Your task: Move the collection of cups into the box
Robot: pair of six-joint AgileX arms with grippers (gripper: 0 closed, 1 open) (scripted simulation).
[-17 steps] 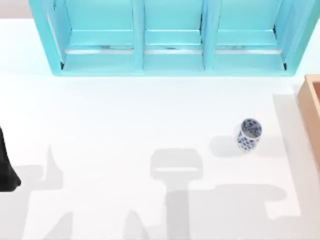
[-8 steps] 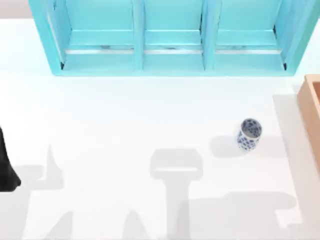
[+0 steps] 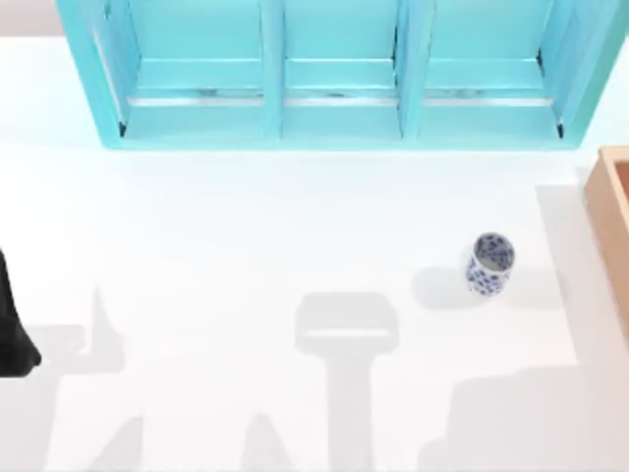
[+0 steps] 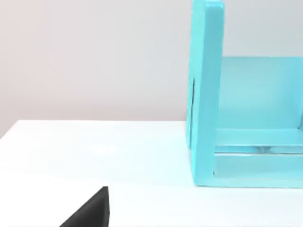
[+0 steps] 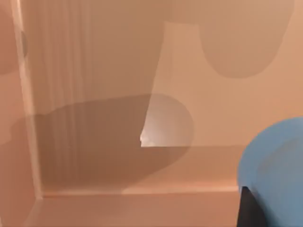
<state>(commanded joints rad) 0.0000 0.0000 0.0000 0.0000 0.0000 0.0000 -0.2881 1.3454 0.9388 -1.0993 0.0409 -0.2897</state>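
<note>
The white cup with a blue floral pattern (image 3: 490,264) stands upright on the white table, right of centre and a short way left of the box. The tan box (image 3: 615,211) shows its thick wall at the top view's right edge. In the right wrist view the box's tan inside floor and wall (image 5: 94,94) lie below my right gripper (image 5: 279,203). The plain blue cup (image 5: 277,165) sits in that gripper, against a dark finger (image 5: 248,208). My left arm (image 3: 12,334) is parked at the table's left edge, and its gripper (image 4: 90,213) is far from both cups.
A large turquoise shelf unit (image 3: 334,74) with three compartments runs along the back of the table; its side panel (image 4: 206,94) rises in the left wrist view. Arm shadows lie across the front of the table.
The arm shadow on the front right of the table has slid right toward the box. The floral cup and the left arm have not moved.
</note>
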